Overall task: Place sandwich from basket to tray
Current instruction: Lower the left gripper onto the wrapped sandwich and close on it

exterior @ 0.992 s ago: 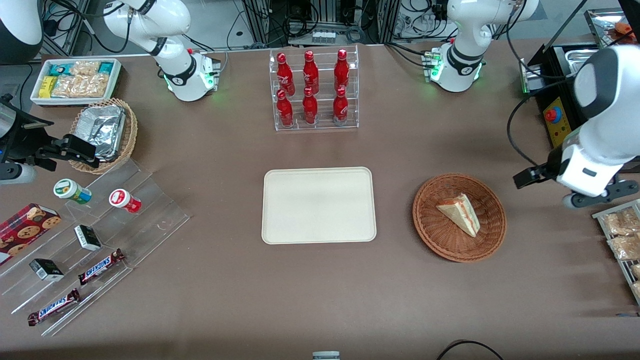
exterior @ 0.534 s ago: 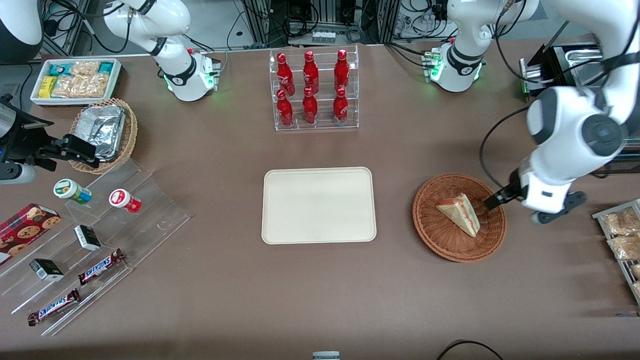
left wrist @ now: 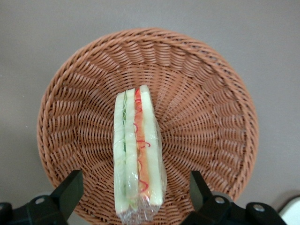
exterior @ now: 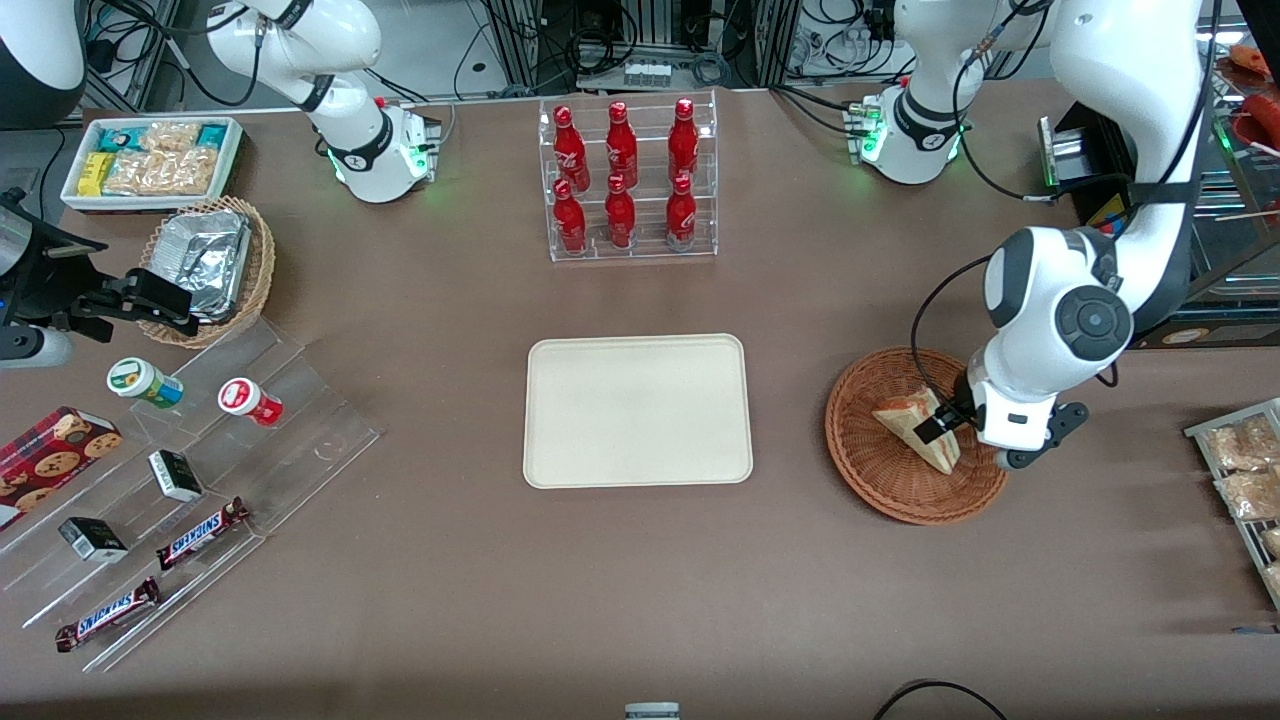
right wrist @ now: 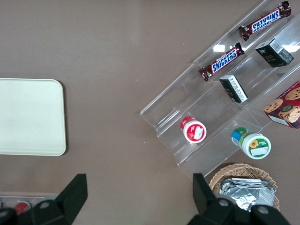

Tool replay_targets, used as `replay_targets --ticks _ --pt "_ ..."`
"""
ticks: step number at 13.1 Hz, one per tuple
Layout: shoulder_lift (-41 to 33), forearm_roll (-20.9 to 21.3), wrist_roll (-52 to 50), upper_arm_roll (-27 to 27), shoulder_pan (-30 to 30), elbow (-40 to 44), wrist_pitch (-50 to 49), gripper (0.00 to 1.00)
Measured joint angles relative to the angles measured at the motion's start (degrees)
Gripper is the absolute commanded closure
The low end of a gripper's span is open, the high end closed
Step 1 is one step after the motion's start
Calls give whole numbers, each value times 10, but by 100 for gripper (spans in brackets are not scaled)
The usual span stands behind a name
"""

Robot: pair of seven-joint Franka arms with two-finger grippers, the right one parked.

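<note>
On the brown table [exterior: 640, 560], our gripper [exterior: 945, 425] has swung in from the table's edge and now hangs over the sandwich [left wrist: 138, 154], fingers [left wrist: 70, 190] spread wide either side. The sandwich lies untouched in the basket [exterior: 880, 480]; the tray [exterior: 637, 410] sits bare. We judge the descent comes next.

Front view: high, looking down on the whole table [exterior: 420, 600].
Left wrist view: close, straight down over the gripper [left wrist: 133, 199] onto the basket [left wrist: 206, 117], shared with front.
Right wrist view: down on the clear snack stand, part of the tray [right wrist: 28, 117] at left.
</note>
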Motion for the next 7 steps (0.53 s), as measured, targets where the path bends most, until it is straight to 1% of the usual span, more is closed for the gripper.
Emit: replay_targets --ticks 2,7 --pt "8 0 -10 0 0 -12 20 0" --pt "10 0 -16 0 -1 -29 22 0"
